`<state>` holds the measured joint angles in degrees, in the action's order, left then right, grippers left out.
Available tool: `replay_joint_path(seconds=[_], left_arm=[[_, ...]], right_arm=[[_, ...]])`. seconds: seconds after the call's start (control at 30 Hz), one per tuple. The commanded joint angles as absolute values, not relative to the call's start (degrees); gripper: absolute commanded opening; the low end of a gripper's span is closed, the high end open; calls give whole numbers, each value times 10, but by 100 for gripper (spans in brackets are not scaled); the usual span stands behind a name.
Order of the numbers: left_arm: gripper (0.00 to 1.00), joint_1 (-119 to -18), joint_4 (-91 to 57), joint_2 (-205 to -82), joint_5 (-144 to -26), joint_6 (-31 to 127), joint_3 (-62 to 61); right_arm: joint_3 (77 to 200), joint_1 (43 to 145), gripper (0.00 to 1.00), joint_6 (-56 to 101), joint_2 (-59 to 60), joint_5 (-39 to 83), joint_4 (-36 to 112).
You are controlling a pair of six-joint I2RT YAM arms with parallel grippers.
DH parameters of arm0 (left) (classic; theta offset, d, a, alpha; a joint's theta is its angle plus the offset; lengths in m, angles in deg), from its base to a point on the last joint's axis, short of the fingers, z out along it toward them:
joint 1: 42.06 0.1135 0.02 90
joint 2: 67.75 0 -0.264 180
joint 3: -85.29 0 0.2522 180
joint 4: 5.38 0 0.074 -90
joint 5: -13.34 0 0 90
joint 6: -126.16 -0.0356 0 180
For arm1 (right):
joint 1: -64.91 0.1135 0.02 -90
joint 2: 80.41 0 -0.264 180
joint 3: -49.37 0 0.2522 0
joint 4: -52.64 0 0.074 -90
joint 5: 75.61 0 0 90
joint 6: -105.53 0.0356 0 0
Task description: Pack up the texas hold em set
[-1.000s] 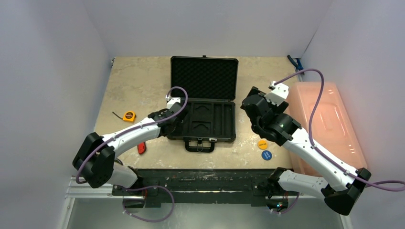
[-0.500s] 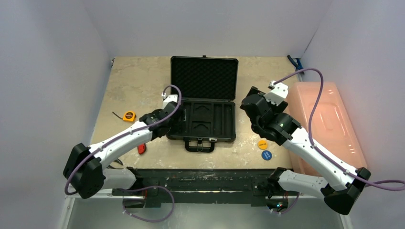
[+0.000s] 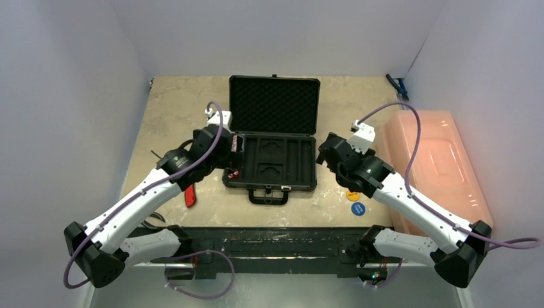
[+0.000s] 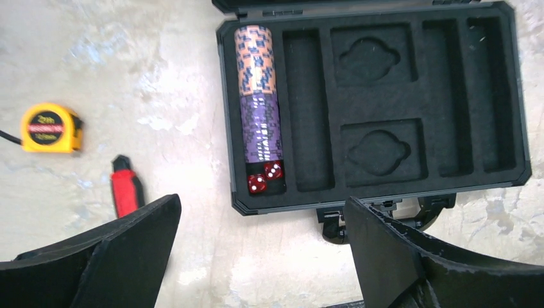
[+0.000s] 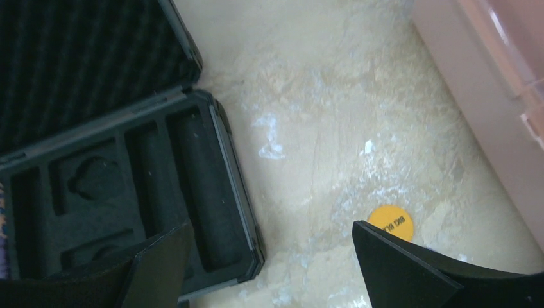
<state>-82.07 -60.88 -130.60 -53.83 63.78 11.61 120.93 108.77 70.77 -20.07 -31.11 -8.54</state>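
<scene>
The black briefcase [image 3: 274, 106] lies open mid-table with its foam lid up. In the left wrist view the leftmost slot of its moulded tray [image 4: 378, 102] holds an orange chip stack [image 4: 255, 61], a purple chip stack [image 4: 262, 128] and two red dice [image 4: 265, 178]. My left gripper [image 4: 262, 206] hangs open above the case's front left corner [image 3: 229, 149], holding nothing. My right gripper [image 5: 271, 226] is open beside the case's right edge [image 5: 221, 160], also seen from above [image 3: 327, 154]. A yellow disc [image 5: 391, 222] lies by its right finger. The blue disc [image 3: 357, 208] lies just in front of it.
A large pink bin [image 3: 436, 167] fills the right side. A yellow tape measure [image 4: 50, 128] and a red-handled knife [image 4: 127, 191] lie left of the case. A blue clamp [image 3: 396, 85] sits at the back right corner.
My left gripper has opened and lifted back from the case's left slot, where the dice now show. The right arm has shifted slightly toward the front left.
</scene>
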Motion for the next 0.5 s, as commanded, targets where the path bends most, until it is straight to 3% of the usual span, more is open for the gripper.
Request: replay_joint_path(seconds=[0.0, 0.13, 0.47], left_arm=[[100, -811, -660, -1274, -526, 568, 51], [100, -805, -671, -1263, -525, 524, 34], [100, -804, -611, -1243, -526, 499, 109]], right_arm=[[1180, 1085, 99, 763, -195, -246, -117], [1148, 1059, 99, 773, -196, -209, -118], [1060, 886, 99, 719, -158, -43, -60]])
